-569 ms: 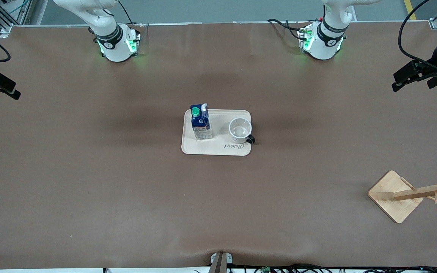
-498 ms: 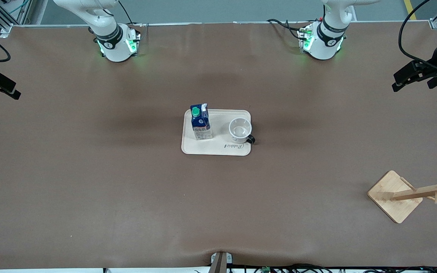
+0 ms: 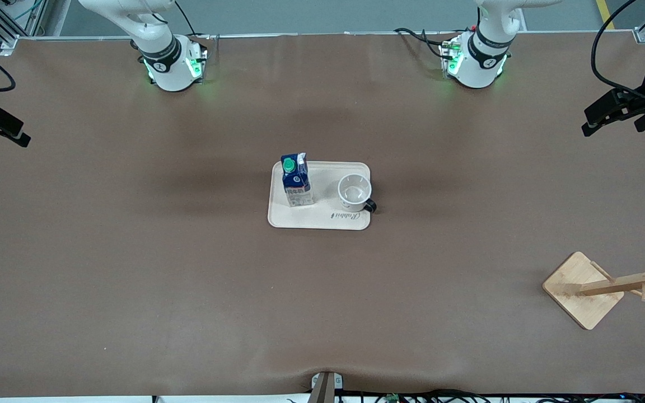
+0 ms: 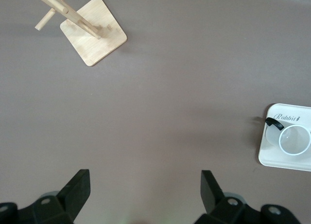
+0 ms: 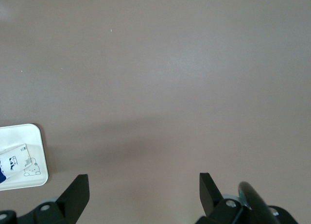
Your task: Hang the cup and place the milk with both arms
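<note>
Front view: desk carries all items | rack at left arm's end, peg free for hanging | tray central, reachable by both arms | left hand, right hand: fingers apart, parked high over desk ends | milk, cup upright on tray.

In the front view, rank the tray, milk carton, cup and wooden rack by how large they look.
1. Wooden rack, running off the view's edge, and tray: too alike to rank
2. Milk carton
3. Cup, only slightly smaller
</note>
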You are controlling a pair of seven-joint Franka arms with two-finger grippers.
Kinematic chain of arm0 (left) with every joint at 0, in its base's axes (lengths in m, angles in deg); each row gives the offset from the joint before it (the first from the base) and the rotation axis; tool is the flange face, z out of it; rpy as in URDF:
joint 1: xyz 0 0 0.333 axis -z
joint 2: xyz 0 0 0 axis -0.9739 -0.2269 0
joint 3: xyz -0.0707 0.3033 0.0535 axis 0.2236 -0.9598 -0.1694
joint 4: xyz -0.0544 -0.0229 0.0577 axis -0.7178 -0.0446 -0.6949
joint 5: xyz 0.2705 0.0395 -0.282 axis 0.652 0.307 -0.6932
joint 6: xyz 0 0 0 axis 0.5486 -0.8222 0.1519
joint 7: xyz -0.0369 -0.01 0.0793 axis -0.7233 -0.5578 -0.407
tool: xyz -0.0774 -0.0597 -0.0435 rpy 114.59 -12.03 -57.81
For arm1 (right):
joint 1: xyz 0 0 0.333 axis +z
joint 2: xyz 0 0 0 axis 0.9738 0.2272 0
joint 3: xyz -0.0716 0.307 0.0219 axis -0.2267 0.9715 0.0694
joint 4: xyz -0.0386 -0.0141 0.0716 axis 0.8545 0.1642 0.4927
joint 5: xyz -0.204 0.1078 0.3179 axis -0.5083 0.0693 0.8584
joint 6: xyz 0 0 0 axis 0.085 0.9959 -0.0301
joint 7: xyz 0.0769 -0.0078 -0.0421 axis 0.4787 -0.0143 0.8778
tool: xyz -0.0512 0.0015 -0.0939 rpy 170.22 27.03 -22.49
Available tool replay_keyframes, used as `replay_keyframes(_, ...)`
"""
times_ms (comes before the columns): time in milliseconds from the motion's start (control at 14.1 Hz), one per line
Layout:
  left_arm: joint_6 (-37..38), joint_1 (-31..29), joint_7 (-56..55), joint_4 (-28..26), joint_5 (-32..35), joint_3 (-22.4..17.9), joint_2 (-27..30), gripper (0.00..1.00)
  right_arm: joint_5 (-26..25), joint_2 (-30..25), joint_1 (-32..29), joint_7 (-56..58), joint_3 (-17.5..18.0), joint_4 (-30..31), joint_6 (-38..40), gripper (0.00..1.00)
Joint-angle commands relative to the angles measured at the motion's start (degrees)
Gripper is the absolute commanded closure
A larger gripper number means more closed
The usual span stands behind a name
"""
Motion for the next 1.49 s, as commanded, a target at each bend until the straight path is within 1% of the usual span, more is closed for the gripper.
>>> replay_keyframes(0, 1.35, -0.22, 0.08, 1.58, -0.04, 2.50, -1.52, 0.00, -0.38, 0.74, -1.25, -0.21, 0.99, -1.54, 0.44, 0.00)
replay_keyframes(213, 1.79, -0.14, 0.08, 0.52, 0.14, 4.09, -1.44, 0.00, -0.38, 0.74, -1.25, -0.21, 0.99, -1.54, 0.44, 0.00)
replay_keyframes(356, 1.70, -0.14, -0.88, 0.08, 0.14, 6.45, -1.52, 0.00, -0.38, 0.74, -1.25, -0.21, 0.99, -1.54, 0.44, 0.00)
replay_keyframes(569, 1.53, -0.05, -9.22, -0.80, 0.14, 11.02, -2.75, 0.00, -0.38, 0.74, -1.25, -0.21, 0.99, -1.54, 0.44, 0.00)
replay_keyframes(711, 0.65, 0.04, -11.78, -2.90, 0.14, 13.40, -3.28, 0.00, -0.38, 0.74, -1.25, -0.21, 0.99, -1.54, 0.44, 0.00)
replay_keyframes(854, -2.50, 0.04, -14.24, -5.62, -0.04, 14.98, -3.89, 0.00, -0.38, 0.74, -1.25, -0.21, 0.99, -1.54, 0.44, 0.00)
replay_keyframes(925, -3.65, 0.04, -15.73, -6.85, -0.04, 16.56, -4.16, 0.00, -0.38, 0.74, -1.25, -0.21, 0.99, -1.54, 0.44, 0.00)
replay_keyframes(996, -4.96, 0.04, -18.61, -8.00, -0.04, 17.88, -4.42, 0.00, -0.38, 0.74, -1.25, -0.21, 0.99, -1.54, 0.44, 0.00)
replay_keyframes(1138, -10.23, 0.39, -25.99, -10.72, -0.04, 21.03, -5.91, 0.00, -0.38, 0.74, -1.25, -0.21, 0.99, -1.54, 0.44, 0.00)
replay_keyframes(1280, -12.44, 0.57, -34.86, -10.82, 0.05, 24.46, -9.07, 0.00, -0.38, 0.74, -1.25, -0.21, 0.99, -1.54, 0.44, 0.00)
replay_keyframes(1423, -14.72, 0.65, -38.58, -12.04, 0.14, 26.85, -10.40, 0.00, -0.38, 0.74, -1.25, -0.21, 0.99, -1.54, 0.36, 0.00)
